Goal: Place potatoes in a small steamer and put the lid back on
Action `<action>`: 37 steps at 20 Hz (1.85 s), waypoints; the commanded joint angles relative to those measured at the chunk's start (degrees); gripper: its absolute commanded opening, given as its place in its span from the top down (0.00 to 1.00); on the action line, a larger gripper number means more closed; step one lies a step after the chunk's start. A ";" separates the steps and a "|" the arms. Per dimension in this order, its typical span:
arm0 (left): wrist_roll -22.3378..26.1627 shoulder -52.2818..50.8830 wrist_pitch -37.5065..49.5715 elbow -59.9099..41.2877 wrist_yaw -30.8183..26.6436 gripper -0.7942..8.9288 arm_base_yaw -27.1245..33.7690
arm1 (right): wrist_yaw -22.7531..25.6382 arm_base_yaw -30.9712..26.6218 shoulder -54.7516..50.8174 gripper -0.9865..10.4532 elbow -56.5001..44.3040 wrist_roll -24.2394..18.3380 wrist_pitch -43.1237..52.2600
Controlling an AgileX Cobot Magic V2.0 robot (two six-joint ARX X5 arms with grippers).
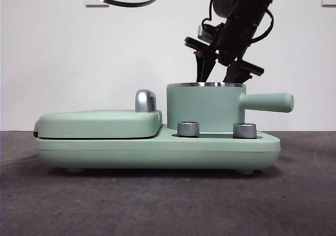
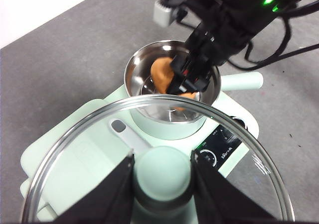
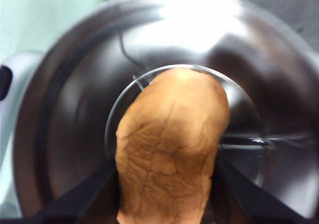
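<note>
My right gripper reaches down into the small steamer, a mint-green pot with a steel rim and a stubby side handle. It is shut on the orange-brown potato, held inside the pot's steel bowl. The left wrist view shows the potato low within the steamer, under the right gripper. The potato is hidden in the front view. My left gripper is shut on the lid's mint-green knob. It holds the lid high and tilted, up and to the left of the pot.
The steamer stands on a mint-green cooker base with two steel knobs at the front. The flat griddle cover with a chrome handle lies left of the pot. The table is dark grey, with a white wall behind.
</note>
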 commanded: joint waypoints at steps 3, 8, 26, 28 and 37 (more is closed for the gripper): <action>-0.09 -0.04 1.20 1.77 0.20 0.90 -0.33 | 0.00 0.50 1.22 0.57 2.01 0.26 -0.17; 0.00 0.07 1.81 1.75 0.20 0.90 -0.33 | 0.02 0.50 1.20 0.53 11.28 -1.29 -8.72; 0.11 8.35 4.46 1.73 0.90 0.90 -0.35 | 14.21 0.98 -35.39 0.53 -8.66 -7.76 -30.10; 0.13 9.88 6.34 1.73 2.97 0.90 -0.39 | 13.49 0.98 -44.44 0.53 -17.22 -7.76 -24.65; 7.02 19.19 18.14 1.73 10.14 0.90 -2.82 | 12.81 0.98 -81.94 0.54 -44.13 -6.03 -12.94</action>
